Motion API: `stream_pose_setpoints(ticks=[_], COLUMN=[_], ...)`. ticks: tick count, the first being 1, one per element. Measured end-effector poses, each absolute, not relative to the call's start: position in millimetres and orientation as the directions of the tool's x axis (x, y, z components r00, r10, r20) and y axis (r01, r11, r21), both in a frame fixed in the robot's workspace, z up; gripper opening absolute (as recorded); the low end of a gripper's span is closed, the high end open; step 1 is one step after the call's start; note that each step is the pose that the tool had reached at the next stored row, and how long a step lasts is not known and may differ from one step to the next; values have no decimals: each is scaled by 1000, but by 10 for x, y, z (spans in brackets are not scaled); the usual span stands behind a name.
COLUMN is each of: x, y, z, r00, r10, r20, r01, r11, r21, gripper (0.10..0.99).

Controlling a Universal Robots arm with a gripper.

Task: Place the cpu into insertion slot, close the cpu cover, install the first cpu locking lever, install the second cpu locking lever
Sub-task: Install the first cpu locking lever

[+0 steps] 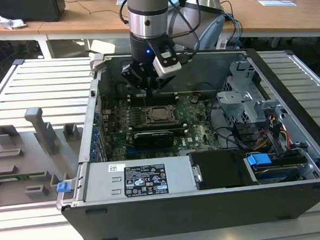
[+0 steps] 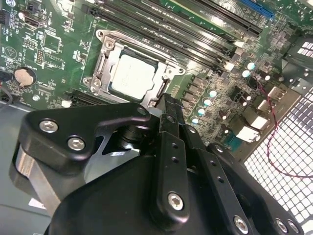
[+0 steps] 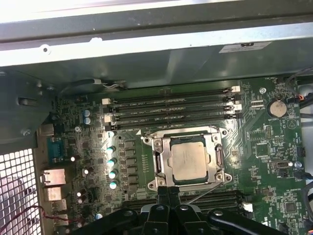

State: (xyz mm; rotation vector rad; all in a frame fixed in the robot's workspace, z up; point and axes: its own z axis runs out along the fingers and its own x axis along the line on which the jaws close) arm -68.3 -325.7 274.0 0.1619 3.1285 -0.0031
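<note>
the gripper (image 1: 146, 90) hangs inside the open computer case (image 1: 155, 218), low over the green motherboard (image 3: 264, 147). in both wrist views its jaws are pressed together, with nothing seen between them. the fingertips (image 3: 164, 192) stand just beside one edge of the insertion slot (image 3: 186, 131), on the side facing a row of long memory slots (image 3: 171, 110); whether they touch the board cannot be told.

the cpu (image 3: 188, 159) lies flat in the insertion slot, its pale metal face up and level. the cpu cover (image 3: 161, 161) is folded down over it, and the cpu face shows through the cover's square window. in the second wrist view the gripper (image 2: 168, 100) points at the socket edge nearest the cpu (image 2: 132, 76).

a thin wire lever (image 3: 200, 195) slants away from the socket corner near the fingertips, over the dark slots beside the socket. whether it is latched cannot be told.

in the exterior view the socket sits mid-board, directly in front of the gripper.
</note>
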Motion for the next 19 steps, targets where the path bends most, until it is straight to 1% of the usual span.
stream_pose_setpoints(ticks=[6,13,19], x=[-708,-709,-724], y=[-3221,-3061,-2992], z=[2740,2740,2741], r00=[-995,-995,-995], r10=[103,103,103], r20=[-9,-9,-9], r01=[103,103,103], r11=[995,995,995], r21=[-2,-2,-2], gripper=[110,110,110])
